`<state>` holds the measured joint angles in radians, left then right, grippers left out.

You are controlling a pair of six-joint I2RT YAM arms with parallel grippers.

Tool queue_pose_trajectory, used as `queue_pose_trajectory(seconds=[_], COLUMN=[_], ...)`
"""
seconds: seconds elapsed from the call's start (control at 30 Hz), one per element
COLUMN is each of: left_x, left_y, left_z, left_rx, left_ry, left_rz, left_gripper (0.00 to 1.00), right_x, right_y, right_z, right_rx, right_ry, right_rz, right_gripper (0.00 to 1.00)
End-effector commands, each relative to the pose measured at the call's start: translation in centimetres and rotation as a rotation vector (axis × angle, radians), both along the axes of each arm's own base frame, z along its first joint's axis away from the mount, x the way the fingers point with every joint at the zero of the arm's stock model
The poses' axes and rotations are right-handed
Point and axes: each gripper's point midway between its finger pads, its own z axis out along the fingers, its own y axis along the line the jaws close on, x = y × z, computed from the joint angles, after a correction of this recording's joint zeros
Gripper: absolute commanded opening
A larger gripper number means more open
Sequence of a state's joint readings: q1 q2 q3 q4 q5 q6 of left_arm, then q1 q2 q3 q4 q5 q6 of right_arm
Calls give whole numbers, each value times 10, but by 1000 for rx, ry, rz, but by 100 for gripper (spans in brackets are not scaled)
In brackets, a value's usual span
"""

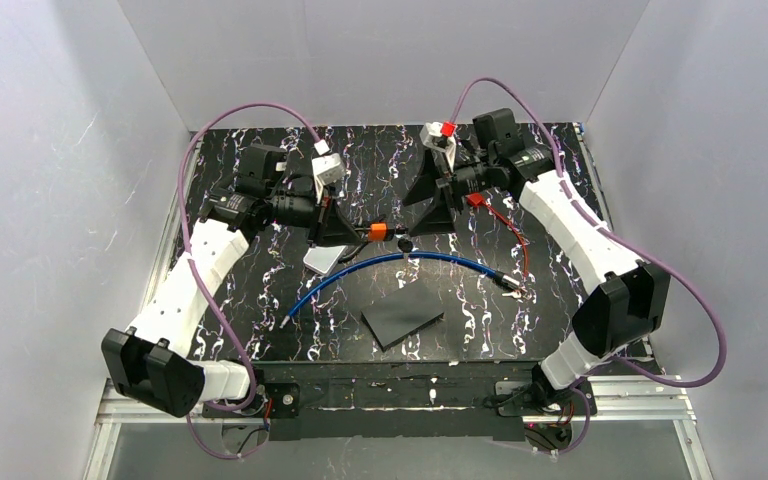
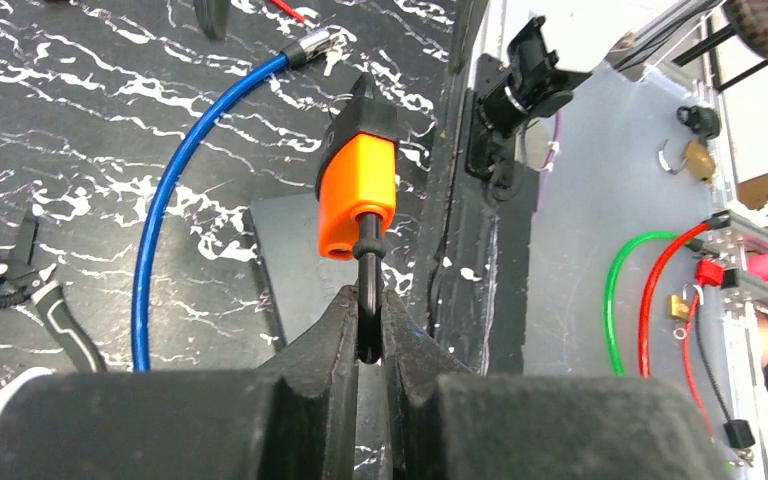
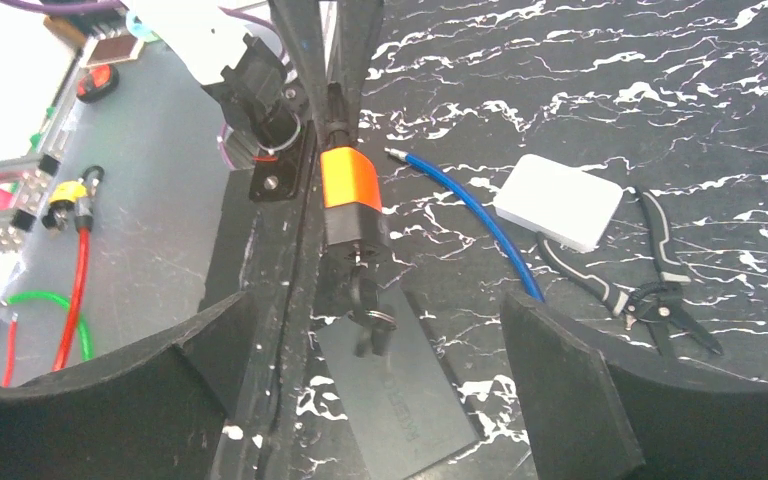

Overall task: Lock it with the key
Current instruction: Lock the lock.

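Walled black table (image 1: 380, 145), lock (image 1: 450, 260) at centre.

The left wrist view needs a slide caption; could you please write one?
Left hand shut on the shackle of the orange padlock, blue cable lock curving beside it.

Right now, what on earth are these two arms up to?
The left gripper has its jaws shut on the black shackle of an orange padlock and holds it out toward the other arm. A key sits in the padlock's far end, between the wide-open jaws of the right gripper, which is not gripping it. The blue cable lies loose on the table, touched by neither arm.
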<state>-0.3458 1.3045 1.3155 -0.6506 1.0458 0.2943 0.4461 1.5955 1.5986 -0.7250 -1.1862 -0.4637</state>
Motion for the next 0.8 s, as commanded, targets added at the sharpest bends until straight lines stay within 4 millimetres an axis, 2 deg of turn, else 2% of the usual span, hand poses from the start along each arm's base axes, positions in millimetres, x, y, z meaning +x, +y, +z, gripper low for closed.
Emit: queue_pose_trajectory(seconds=[0.0,0.23,0.4,0.57,0.77], left_x=[-17,-19,-13,-2,8], left_y=[-4,-8,-13,-13,-10], left_z=[47,56,60,65,63], left_rx=[-121,-165,-207,-249,-288], left_ry=[-28,37,108,154,187], left_rz=[-52,-49,-29,6,43], left_gripper=[0,0,0,0,0], right_x=[-20,-25,-32,-23,-19], right_y=[2,3,16,27,33], right_z=[23,23,24,28,39], right_rx=[77,88,95,110,149], right_ry=[-25,-32,-17,-1,41], right_rz=[51,54,80,47,25], right_gripper=[100,90,82,76,61])
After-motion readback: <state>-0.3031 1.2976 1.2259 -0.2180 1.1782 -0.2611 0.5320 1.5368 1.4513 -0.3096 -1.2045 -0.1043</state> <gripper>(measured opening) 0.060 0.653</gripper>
